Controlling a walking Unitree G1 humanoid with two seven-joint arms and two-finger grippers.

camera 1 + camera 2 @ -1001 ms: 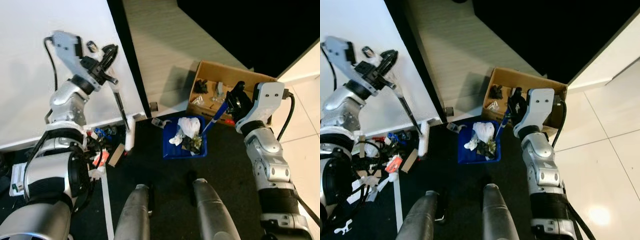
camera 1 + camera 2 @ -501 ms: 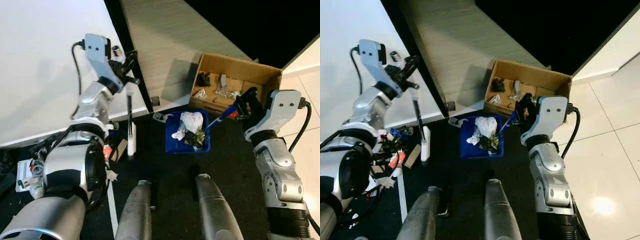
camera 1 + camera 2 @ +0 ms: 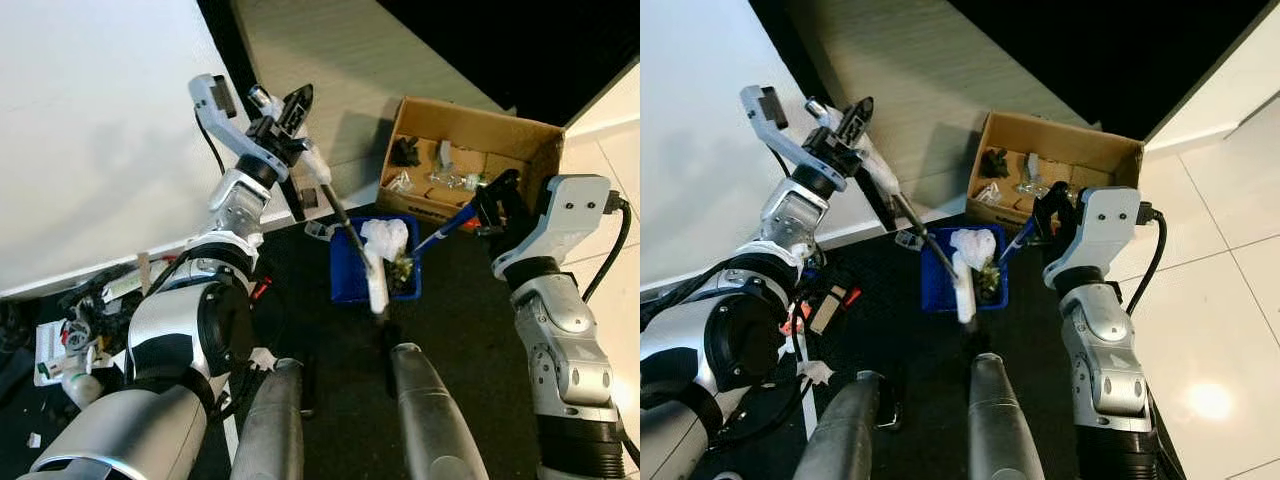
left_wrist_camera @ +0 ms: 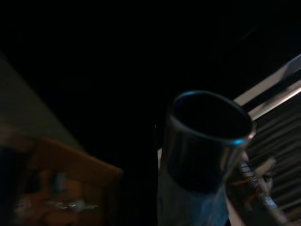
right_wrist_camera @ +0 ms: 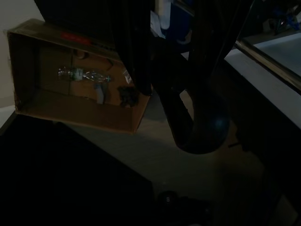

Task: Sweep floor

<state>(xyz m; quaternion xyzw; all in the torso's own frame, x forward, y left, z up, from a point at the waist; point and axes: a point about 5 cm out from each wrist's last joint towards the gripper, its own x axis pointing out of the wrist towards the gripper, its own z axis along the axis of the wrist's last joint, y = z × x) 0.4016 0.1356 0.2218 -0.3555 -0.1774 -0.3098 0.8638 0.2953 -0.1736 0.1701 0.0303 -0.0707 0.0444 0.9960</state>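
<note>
Left gripper (image 3: 290, 108) raised in the upper middle of the left eye view, fingers pinched on the pale grip of a broom (image 3: 345, 222). Broom's dark stick slanted down and to the right from that grip, ending in a white head (image 3: 376, 283) over the front edge of the blue dustpan (image 3: 350, 278), just above the robot's knees. Dustpan set on the dark mat (image 3: 460, 300) at frame centre, holding crumpled white paper (image 3: 385, 237) and some dark and greenish scraps. Right gripper (image 3: 492, 203) at the right of the frame, beside the near wall of the cardboard box (image 3: 470, 135), fingers pressed on the upper end of the dustpan's blue handle (image 3: 440, 236), which ran down and left to the pan. Box open at the top, on the pale floor (image 3: 330, 70) in the upper right, with a clear bottle and a few small dark items inside. White panel (image 3: 90, 130) across the upper left; below it, at the lower left edge, a tangle of cables and small litter (image 3: 80, 330). Left wrist view very dark: a shiny tube, probably the broom's handle, and a blurred brown box shape. Right wrist view dim: two black fingers (image 5: 136, 61) close around a dark curved handle end, with the box (image 5: 70, 89) and its bottle behind.
</note>
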